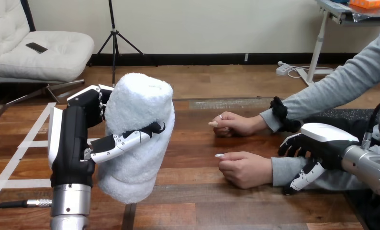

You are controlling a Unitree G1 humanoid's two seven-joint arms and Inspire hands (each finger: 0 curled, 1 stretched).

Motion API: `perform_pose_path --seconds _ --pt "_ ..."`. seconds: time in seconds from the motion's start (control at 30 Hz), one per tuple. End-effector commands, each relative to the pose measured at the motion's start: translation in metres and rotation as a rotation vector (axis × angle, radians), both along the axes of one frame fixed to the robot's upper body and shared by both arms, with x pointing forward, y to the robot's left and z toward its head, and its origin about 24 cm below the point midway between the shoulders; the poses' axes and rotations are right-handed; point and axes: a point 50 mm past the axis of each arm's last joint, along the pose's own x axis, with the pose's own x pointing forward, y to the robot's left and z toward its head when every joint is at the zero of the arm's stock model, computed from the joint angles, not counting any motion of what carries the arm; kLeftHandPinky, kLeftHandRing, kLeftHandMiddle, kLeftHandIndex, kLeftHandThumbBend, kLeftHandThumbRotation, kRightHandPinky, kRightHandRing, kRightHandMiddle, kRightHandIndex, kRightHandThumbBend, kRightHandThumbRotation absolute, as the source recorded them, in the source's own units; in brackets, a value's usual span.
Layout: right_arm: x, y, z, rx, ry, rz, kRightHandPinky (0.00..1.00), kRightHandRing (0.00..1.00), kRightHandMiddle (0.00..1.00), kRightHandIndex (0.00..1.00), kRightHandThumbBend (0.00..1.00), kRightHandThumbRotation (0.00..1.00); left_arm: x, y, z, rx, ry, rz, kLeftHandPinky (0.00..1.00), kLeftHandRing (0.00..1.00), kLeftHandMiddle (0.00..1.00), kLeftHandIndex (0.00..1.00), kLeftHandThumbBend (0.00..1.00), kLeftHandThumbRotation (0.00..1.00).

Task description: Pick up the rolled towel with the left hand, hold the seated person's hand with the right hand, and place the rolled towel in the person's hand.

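1. The left hand holds a rolled towel upright above the table, fingers curled round it.
2. The person's farther hand and nearer hand rest on the table, near each other.
3. The right hand sits over the nearer forearm.

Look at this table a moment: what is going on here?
The robot's left hand grips a white rolled towel, held roughly upright over the wooden table. A person at the right rests a nearer hand and a farther hand on the table, loosely closed. The robot's right hand is at the nearer forearm; whether it grips is unclear. The towel is not yet handed over.
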Motion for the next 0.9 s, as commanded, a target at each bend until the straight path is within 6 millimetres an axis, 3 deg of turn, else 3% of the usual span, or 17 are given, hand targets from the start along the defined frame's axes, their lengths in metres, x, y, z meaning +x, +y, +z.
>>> perform_pose_path --seconds 0.0,0.87 --pt "0.0199 0.0107 0.0262 -0.005 -0.093 0.024 0.59 0.69 0.74 0.74 1.00 0.22 0.0044 -0.0005 0.0206 0.001 -0.111 -0.008 0.30 0.35 0.40 0.40 0.65 0.00" --pt "0.0179 0.0175 0.0163 -0.044 -0.033 0.052 0.54 0.64 0.70 0.69 0.99 0.25 0.0017 -0.0004 0.0211 -0.005 -0.104 0.001 0.31 0.35 0.40 0.41 0.65 0.00"
